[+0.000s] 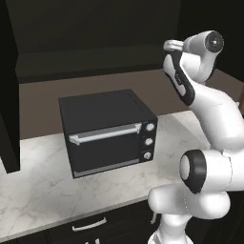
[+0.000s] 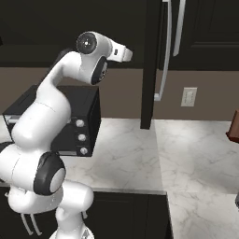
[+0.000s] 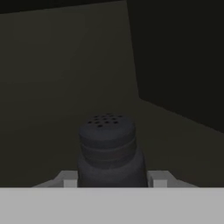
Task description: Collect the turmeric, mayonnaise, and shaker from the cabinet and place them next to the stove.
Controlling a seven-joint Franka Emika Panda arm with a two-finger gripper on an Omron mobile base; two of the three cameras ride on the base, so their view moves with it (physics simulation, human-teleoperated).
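Note:
The shaker [image 3: 107,140], a slim dark grey bottle with a perforated top, stands close in front of the hand view, inside the dark cabinet [image 3: 175,57]. My gripper [image 3: 112,179] is shut on the shaker, one pale finger [image 3: 68,178] on each side of its body. In the right base view the arm's white wrist [image 2: 122,52] reaches in behind the cabinet door [image 2: 150,65] with its long silver handle [image 2: 166,51]. The turmeric, mayonnaise and stove are out of view.
A black toaster oven [image 1: 107,131] with a silver handle sits on the white marble counter [image 1: 43,190] below the cabinet. A wall outlet [image 2: 188,96] is to the right of the open door. Bare counter [image 2: 196,154] stretches to the right.

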